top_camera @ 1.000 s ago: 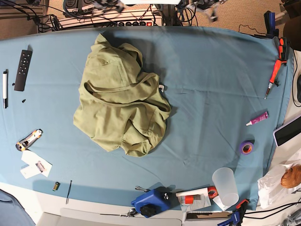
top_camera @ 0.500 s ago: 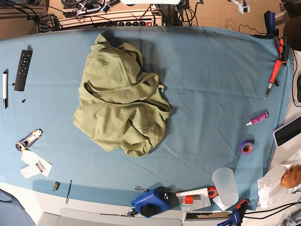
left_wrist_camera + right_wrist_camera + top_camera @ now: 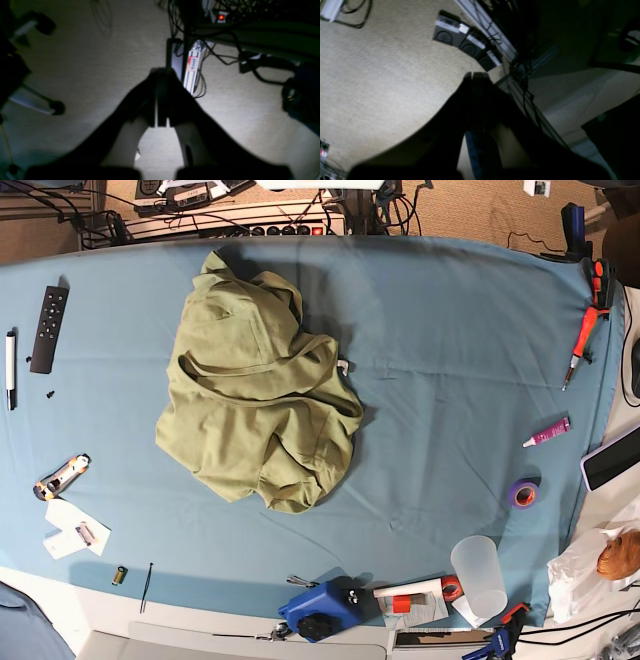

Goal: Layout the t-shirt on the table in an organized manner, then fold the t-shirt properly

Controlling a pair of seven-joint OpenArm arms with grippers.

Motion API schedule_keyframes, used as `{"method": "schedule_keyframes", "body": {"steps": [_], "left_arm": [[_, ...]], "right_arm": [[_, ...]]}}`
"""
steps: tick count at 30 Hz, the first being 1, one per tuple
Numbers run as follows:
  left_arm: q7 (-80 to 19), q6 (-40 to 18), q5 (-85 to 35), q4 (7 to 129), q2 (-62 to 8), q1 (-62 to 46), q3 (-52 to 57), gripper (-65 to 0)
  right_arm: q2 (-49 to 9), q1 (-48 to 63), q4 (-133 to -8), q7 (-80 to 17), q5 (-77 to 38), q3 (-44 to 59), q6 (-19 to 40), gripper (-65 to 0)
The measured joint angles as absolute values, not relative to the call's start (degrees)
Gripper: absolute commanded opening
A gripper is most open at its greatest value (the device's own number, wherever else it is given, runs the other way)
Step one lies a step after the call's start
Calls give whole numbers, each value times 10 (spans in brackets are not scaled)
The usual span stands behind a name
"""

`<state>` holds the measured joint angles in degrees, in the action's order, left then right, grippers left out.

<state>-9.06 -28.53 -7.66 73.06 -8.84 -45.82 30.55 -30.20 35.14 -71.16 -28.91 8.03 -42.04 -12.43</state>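
The olive-green t-shirt [image 3: 258,395] lies crumpled in a heap left of centre on the blue-covered table [image 3: 450,360], with folds bunched on top of one another. Neither gripper is near it. In the left wrist view my left gripper [image 3: 161,72] is shut and empty, hanging over beige carpet and cables beyond the table. My right gripper [image 3: 475,75] in the right wrist view is also shut with nothing in it, above carpet and black power boxes. In the base view only small parts of both arms show past the far edge.
A remote [image 3: 49,328] and pen [image 3: 11,368] lie at the left. A utility knife [image 3: 62,476] and paper tags sit lower left. Screwdriver [image 3: 583,340], pink tube [image 3: 547,432], purple tape roll [image 3: 523,493], plastic cup [image 3: 479,577] and a blue tool [image 3: 320,608] line the right and near edges.
The arm parts seen past the far edge have drawn apart and slipped mostly out of the base view. The t-shirt has not moved.
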Motion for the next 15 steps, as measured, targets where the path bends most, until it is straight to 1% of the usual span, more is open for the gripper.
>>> {"method": "schedule_keyframes", "body": {"steps": [3,7,10,15], "left_arm": [[-106,-285,-96,783,-89,-498,305,-650],[-172,-298,-156,852,-92,-542,305,-650],[-208,-313,-197,900,-98,-567,305,-650],[-248,-314,-243,958,-98,-598,305,-650]], "right_arm": [[-318,376,-756,-318,90,-420,-143,-650],[-332,408,-809,-330,89,-393,-150,-650],[-333,438,-845,-330,87,-343,-151,-650],[-333,494,-907,-331,77,-243,-150,-650]]}}
